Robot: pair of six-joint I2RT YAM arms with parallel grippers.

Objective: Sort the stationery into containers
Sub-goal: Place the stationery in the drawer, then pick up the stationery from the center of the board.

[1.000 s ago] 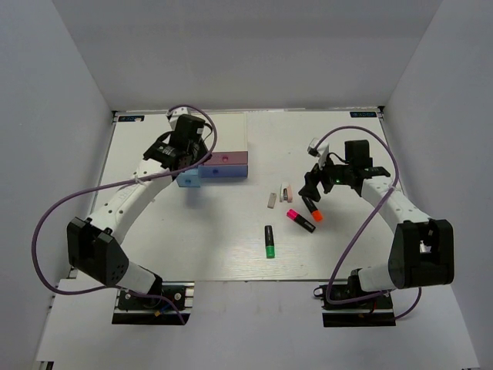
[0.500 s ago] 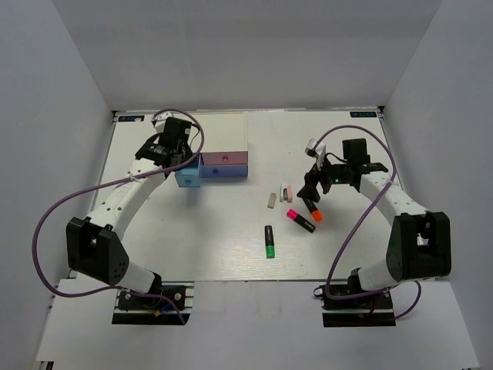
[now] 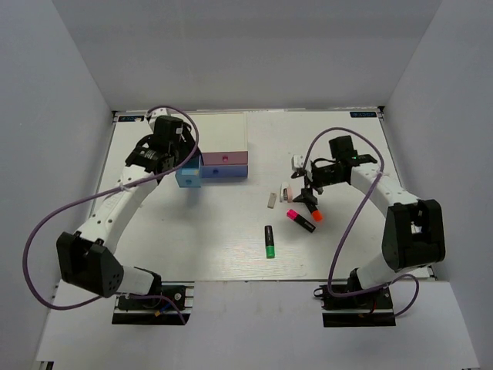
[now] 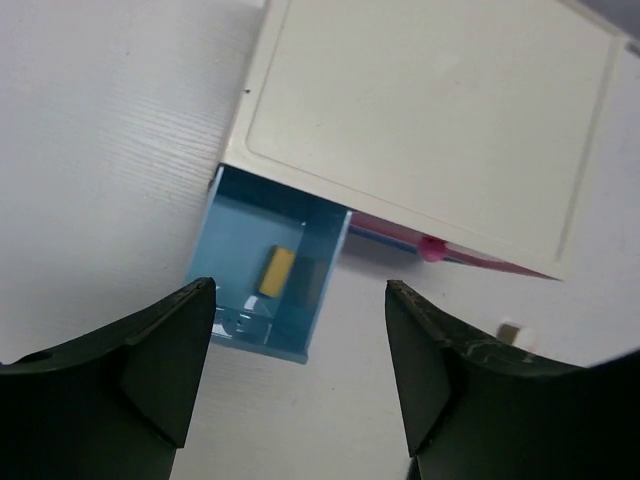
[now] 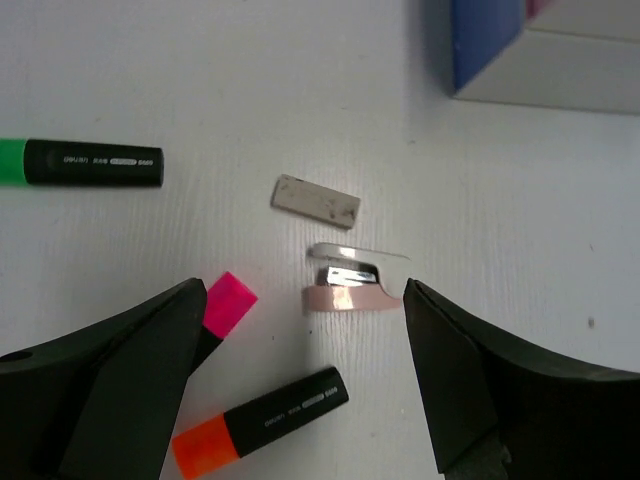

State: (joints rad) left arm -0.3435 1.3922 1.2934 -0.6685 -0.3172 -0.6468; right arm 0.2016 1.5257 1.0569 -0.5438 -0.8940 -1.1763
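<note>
Left gripper [image 4: 298, 290]: jaws spread, over light blue drawer [image 4: 232, 250] holding tan eraser [image 4: 277, 272]. Right gripper [image 5: 303, 290]: jaws spread, over whitish-pink mini stapler.

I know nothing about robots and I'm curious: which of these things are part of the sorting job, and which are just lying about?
Part of the job: green highlighter, pink highlighter, orange highlighter, grey eraser, pinkish mini stapler, tan eraser in the open blue drawer, drawer box.

Just there: purple cables, table.
</note>
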